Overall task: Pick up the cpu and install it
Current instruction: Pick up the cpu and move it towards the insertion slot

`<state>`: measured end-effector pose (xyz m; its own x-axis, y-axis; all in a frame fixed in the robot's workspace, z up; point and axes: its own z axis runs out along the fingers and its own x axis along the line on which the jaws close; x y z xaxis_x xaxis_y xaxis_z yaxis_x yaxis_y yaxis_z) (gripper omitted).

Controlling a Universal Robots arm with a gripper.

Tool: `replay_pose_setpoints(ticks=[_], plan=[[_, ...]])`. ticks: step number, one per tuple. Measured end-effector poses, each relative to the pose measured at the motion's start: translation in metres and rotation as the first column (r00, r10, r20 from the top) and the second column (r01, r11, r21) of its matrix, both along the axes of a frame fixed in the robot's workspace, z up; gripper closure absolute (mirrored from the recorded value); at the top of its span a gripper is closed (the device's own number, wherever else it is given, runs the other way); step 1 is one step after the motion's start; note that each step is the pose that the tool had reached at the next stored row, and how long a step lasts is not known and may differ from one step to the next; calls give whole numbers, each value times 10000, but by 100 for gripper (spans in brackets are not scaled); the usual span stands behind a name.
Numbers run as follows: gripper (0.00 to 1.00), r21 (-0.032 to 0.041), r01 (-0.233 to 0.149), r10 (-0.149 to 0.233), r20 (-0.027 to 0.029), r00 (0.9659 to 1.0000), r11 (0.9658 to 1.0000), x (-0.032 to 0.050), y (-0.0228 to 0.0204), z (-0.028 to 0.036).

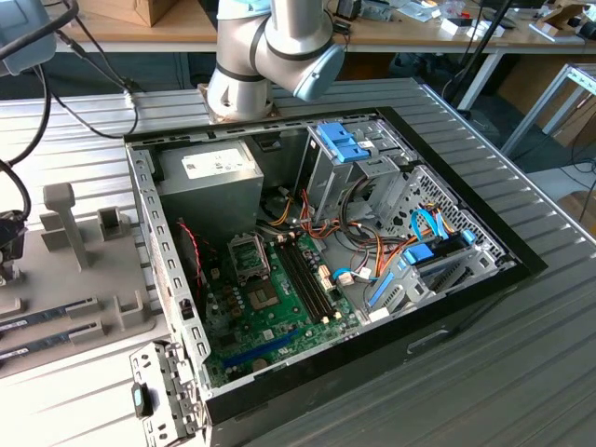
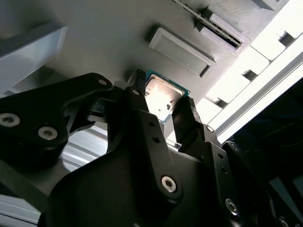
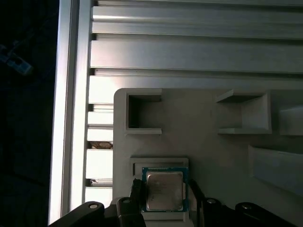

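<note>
First wrist view: cpu (image 3: 164, 190) is held above a shallow recess of the grey tray (image 3: 203, 142), metal lid up, thin green rim showing round it. My claw (image 3: 165, 185) brackets it on two opposite edges, very close in. Clamped, not just sitting around it. Two square pockets (image 3: 142, 113) sit in the same tray beyond the cpu. Tray rests on the ribbed aluminium table (image 3: 189, 52), near the table's edge rail.

Second wrist view: same thing from a lower angle. Cpu (image 2: 163, 94) sits between the two sides of my claw (image 2: 163, 90), lid catching the light. A raised rectangular block (image 2: 182, 45) stands on the tray (image 2: 94, 33) just past the cpu, with a long narrow slot holder (image 2: 222, 28) further on.

Exterior view: arm (image 1: 270, 42) base joints stand behind the open case (image 1: 419, 326). Tray (image 1: 130, 279) lies on the table (image 1: 521, 372) at the exterior view's left, beside the case. Inside the case is the board (image 1: 270, 317) with the socket (image 1: 250, 256) on it, and the power supply (image 1: 209, 172) is beyond that. Socket and tray are well apart, with the case wall between them.
</note>
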<state>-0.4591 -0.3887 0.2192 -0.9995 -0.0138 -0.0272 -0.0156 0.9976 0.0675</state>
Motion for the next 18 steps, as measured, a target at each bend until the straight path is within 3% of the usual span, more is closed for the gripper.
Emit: replay_pose_setpoints(ticks=[18], plan=[[53,170,0,0,0,10000,9999,0,0,163]])
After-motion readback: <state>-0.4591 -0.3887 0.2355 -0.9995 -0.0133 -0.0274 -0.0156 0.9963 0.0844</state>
